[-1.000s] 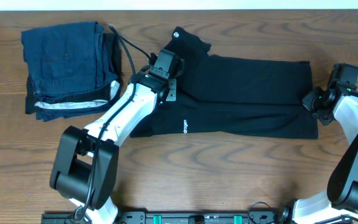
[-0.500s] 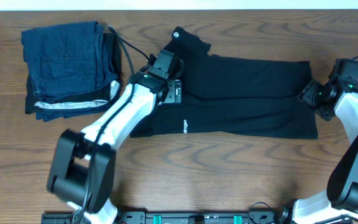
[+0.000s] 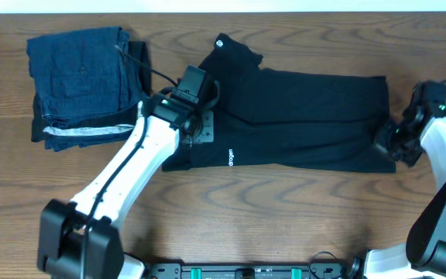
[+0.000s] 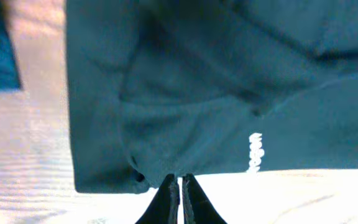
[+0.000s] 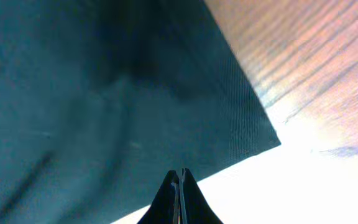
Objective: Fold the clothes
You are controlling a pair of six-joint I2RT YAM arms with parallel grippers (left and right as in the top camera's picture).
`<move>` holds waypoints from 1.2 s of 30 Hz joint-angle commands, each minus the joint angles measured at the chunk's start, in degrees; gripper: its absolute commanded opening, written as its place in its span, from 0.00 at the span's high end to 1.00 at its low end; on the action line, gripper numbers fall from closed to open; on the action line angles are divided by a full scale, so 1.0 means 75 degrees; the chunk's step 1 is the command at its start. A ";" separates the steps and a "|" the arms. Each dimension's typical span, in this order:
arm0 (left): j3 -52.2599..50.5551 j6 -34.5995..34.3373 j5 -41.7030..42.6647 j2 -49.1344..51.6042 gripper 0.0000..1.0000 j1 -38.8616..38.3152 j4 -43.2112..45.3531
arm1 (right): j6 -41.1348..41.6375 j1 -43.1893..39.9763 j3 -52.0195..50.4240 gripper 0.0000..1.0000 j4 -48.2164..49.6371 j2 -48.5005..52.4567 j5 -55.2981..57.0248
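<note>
The black T-shirt (image 3: 308, 116) lies flat across the table, folded into a long band, with a small white logo (image 3: 231, 157) near its lower left edge. My left gripper (image 3: 206, 149) is over the shirt's left part. In the left wrist view its jaws (image 4: 180, 180) are shut, with the tips at the shirt's (image 4: 185, 93) near edge, where the fabric puckers. My right gripper (image 3: 383, 146) is at the shirt's right edge near the lower corner. In the right wrist view its jaws (image 5: 179, 172) are shut at the edge of the fabric (image 5: 104, 93). I see no cloth between either pair of jaws.
A stack of dark blue folded garments (image 3: 84, 77) with a white-striped edge lies at the back left, close to the left arm. A black cable (image 3: 149, 66) runs over it. Bare wooden table (image 3: 300, 217) shows in front of the shirt.
My left gripper has moved toward the shirt's front edge. My right gripper has slid down the shirt's right edge toward the lower corner. The shirt's outline looks unchanged.
</note>
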 commanded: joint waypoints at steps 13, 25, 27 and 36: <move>-0.0318 -0.0589 0.0003 0.0970 0.94 0.0659 -0.0921 | -0.0128 0.0041 -0.0685 0.99 0.0498 -0.0032 0.0204; -0.1204 -0.0597 0.0697 0.1058 0.94 0.0758 -0.0251 | -0.0128 0.0038 -0.0956 0.99 0.0775 -0.0032 0.0606; -0.1428 -0.0653 0.0697 0.1058 0.94 0.0761 0.0087 | -0.0128 0.0038 -0.1072 0.99 0.1026 -0.0032 0.0635; -0.1673 -0.0766 0.0583 0.1253 0.94 0.0761 0.0766 | -0.0128 0.0017 -0.1728 0.99 0.1976 -0.0032 0.0749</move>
